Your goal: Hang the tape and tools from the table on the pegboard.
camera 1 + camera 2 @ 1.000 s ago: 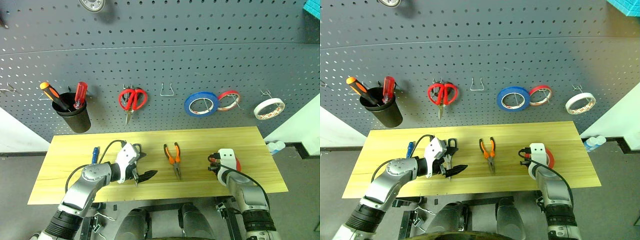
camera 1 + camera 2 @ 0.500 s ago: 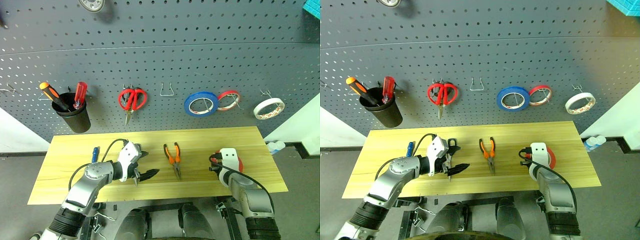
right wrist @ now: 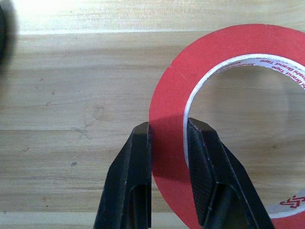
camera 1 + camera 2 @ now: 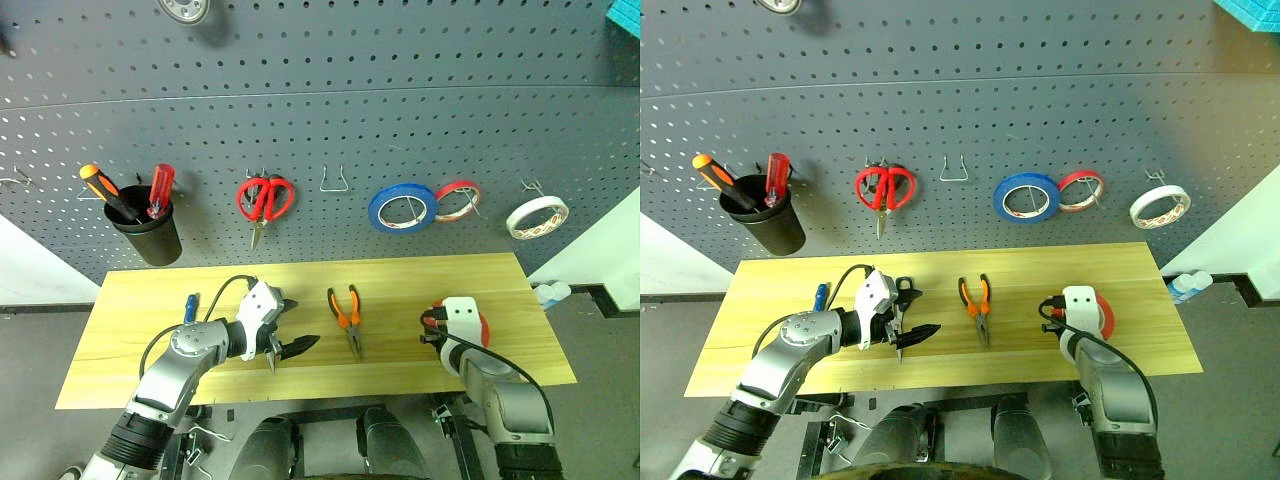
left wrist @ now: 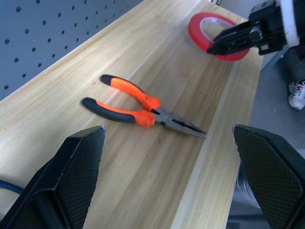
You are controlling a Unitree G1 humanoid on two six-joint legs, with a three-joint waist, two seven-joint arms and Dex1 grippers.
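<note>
The red-orange tape [image 3: 228, 43] is just above the right end of the yellow table [image 4: 420, 275], and my right gripper [image 3: 169, 126] is shut on its wall, one finger inside the ring and one outside. Orange-and-black pliers [image 4: 346, 312] lie flat mid-table. My left gripper [image 4: 292, 328] hangs open left of the pliers, above the dark-handled scissors [image 4: 903, 289]. A small blue-handled screwdriver [image 4: 190, 307] lies further left. The grey pegboard [image 4: 400, 110] rises behind the table.
On the pegboard hang a black cup [image 4: 148, 235] with orange and red screwdrivers, red-handled scissors [image 4: 264, 198], an empty hook [image 4: 334, 180], a blue roll [image 4: 402, 208], a thin red roll [image 4: 457, 200] and a white roll [image 4: 537, 216].
My right gripper, still shut on the tape, has drawn slightly up and back. The left gripper has stayed where it was.
</note>
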